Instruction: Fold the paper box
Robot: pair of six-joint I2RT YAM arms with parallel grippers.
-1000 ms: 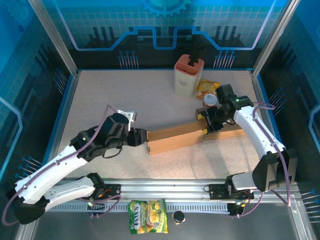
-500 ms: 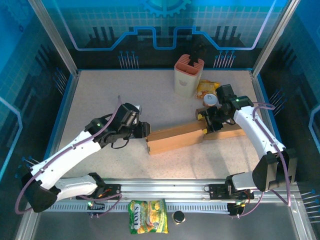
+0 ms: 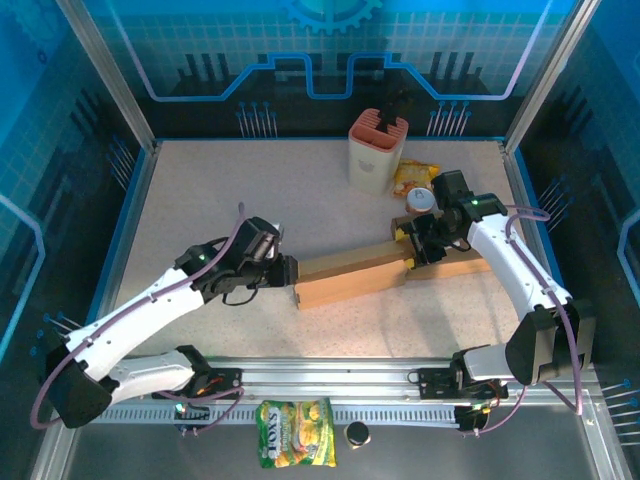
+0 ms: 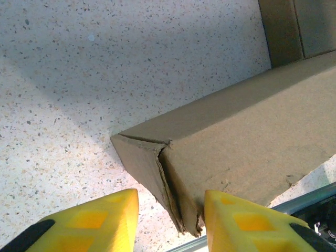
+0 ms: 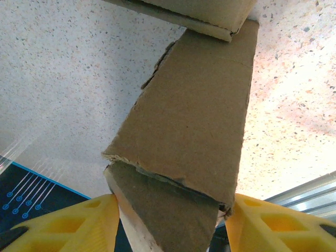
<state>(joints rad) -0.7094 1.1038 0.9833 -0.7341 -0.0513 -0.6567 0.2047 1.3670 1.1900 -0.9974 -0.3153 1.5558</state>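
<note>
L gripper (image 3: 290,272) spread astride paper box (image 3: 350,276) end, arm low; R gripper (image 3: 411,249) pinches other end.

The box (image 4: 252,131) is matt brown cardboard, frayed at its edges; the table (image 4: 79,79) is speckled and matt; the fingers (image 4: 89,226) are smooth yellow plastic.

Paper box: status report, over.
Left gripper open, straddling left end of paper box. Right gripper clamped on other end. Box lies on table. Round container near right gripper.
</note>
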